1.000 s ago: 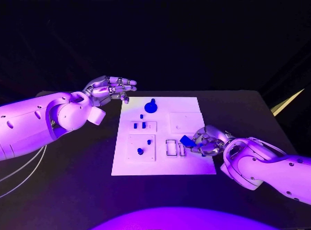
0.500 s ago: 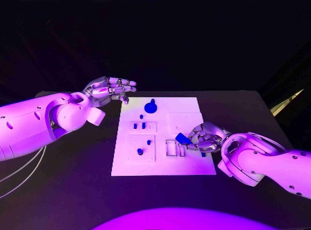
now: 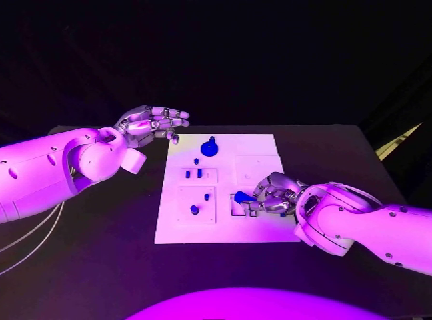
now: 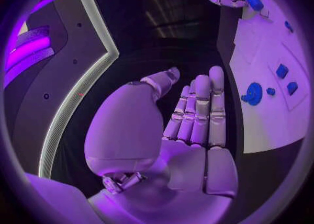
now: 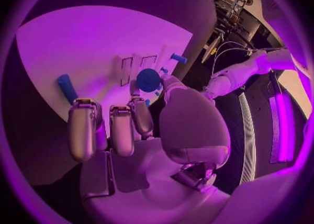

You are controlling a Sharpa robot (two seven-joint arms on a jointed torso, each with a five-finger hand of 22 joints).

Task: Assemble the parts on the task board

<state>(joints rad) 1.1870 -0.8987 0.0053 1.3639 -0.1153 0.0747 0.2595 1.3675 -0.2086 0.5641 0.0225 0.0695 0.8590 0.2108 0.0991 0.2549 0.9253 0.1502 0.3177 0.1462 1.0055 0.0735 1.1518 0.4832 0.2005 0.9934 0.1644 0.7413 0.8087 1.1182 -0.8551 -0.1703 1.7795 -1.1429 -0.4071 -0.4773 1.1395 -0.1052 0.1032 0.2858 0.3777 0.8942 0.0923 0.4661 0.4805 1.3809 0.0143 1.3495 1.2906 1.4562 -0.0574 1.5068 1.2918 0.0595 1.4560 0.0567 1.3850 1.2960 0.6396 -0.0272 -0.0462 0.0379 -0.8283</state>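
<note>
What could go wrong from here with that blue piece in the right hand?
The right hand pinches a blue part just above the slots at the task board near edge; held by so little, it may tilt or slip. Its fingers partly hide the slots, so it could miss them. The left hand hovers clear.

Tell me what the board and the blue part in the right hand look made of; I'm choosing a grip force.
The board looks like matte white plastic: flat, even, glare-free, with crisp rectangular recesses. The part the right hand holds looks like hard moulded plastic: uniform saturated blue, smooth, slight sheen. Neither can be confirmed from looks alone.
</note>
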